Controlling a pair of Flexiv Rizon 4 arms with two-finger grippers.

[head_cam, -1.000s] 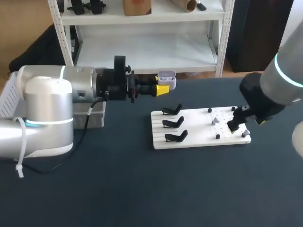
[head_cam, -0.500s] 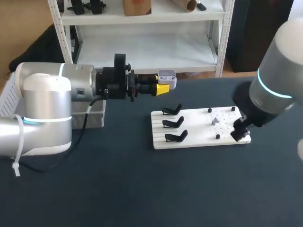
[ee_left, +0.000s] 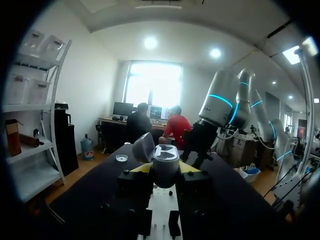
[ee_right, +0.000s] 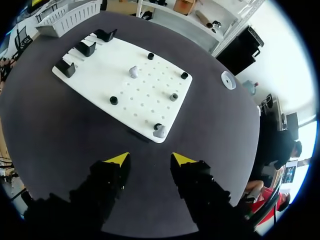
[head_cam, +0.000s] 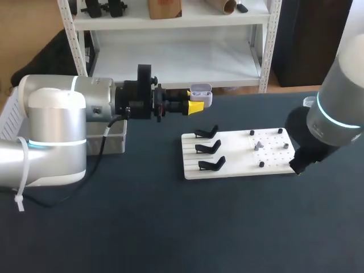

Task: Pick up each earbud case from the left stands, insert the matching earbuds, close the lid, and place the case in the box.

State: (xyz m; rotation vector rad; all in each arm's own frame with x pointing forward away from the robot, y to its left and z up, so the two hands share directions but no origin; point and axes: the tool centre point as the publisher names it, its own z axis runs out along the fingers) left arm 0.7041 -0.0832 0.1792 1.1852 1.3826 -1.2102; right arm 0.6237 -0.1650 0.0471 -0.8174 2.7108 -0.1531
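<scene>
My left gripper [head_cam: 194, 106] is held level above the table's back, shut on a pale grey earbud case [head_cam: 201, 94] whose lid stands open; in the left wrist view the case [ee_left: 165, 161] sits between the yellow tips. The white board [head_cam: 236, 170] carries three empty black stands [head_cam: 209, 147]. One grey earbud [ee_right: 133, 71] rests mid-board and another earbud [ee_right: 160, 131] lies at the corner just ahead of my right gripper [ee_right: 150, 160]. That gripper is open with nothing between its fingers and hangs off the board's front right corner [head_cam: 297, 166].
Black pegs [ee_right: 114, 100] dot the board's right half. A grey box [head_cam: 116, 139] sits at the left behind my left arm, and a white slatted basket [ee_right: 70, 15] lies at the far left beside that arm. A small white disc [ee_right: 228, 80] lies on the dark table past the board.
My right gripper has pulled back from over the board's right part to its front right corner, and its fingers have narrowed. The left arm with the case has not moved.
</scene>
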